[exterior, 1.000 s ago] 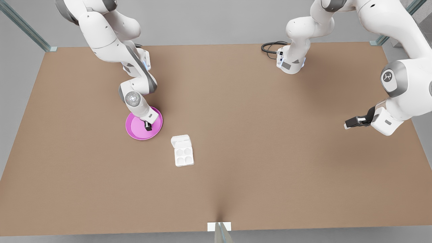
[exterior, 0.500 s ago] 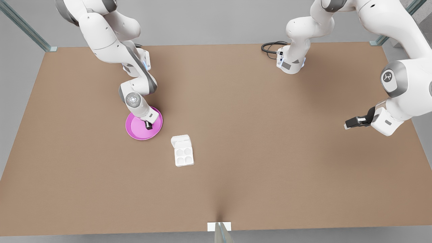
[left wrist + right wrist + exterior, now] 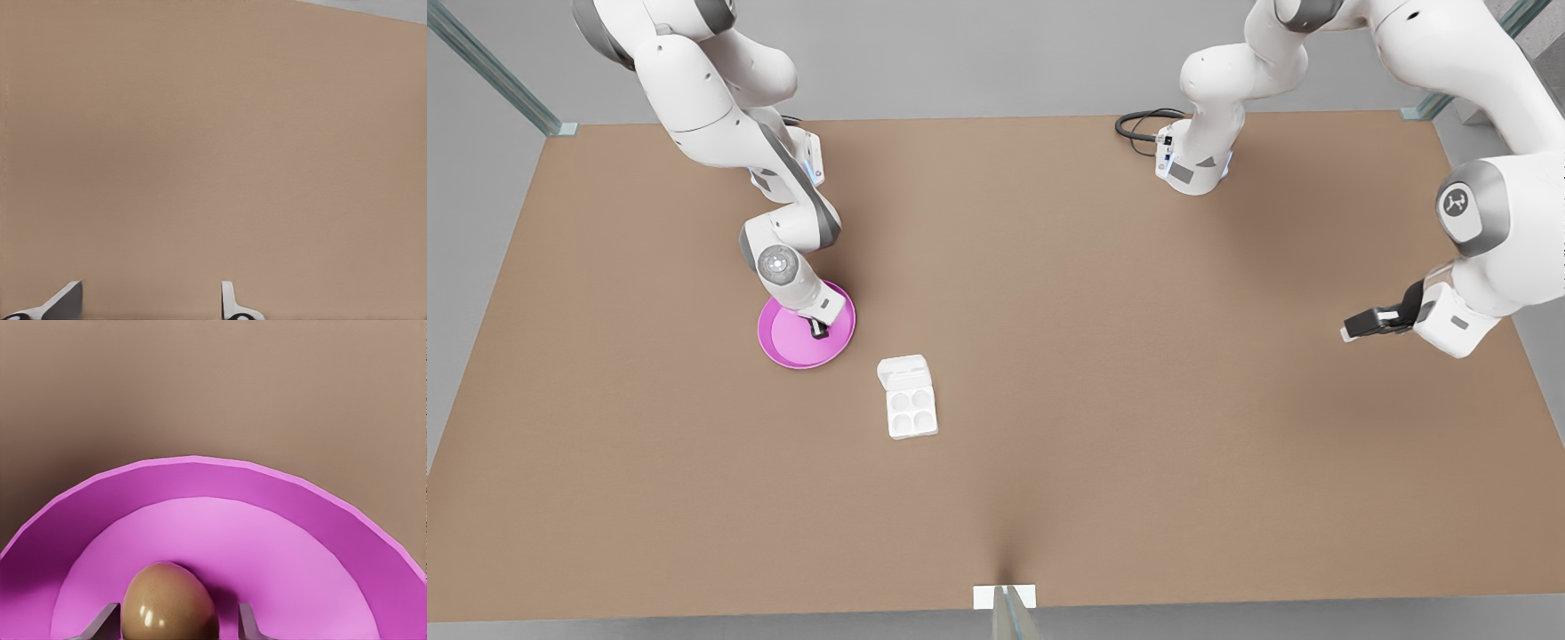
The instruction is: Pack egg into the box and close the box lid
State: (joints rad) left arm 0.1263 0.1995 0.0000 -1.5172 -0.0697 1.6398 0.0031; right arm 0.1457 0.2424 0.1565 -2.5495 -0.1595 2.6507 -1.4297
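Right gripper [image 3: 817, 331] is sitting fingers spread around the egg [image 3: 169, 603] on the pink plate [image 3: 778, 342], box [image 3: 908, 396] at its 4 o'clock. Next: pinching gently. Left gripper [image 3: 1352, 327] is waiting, spread.
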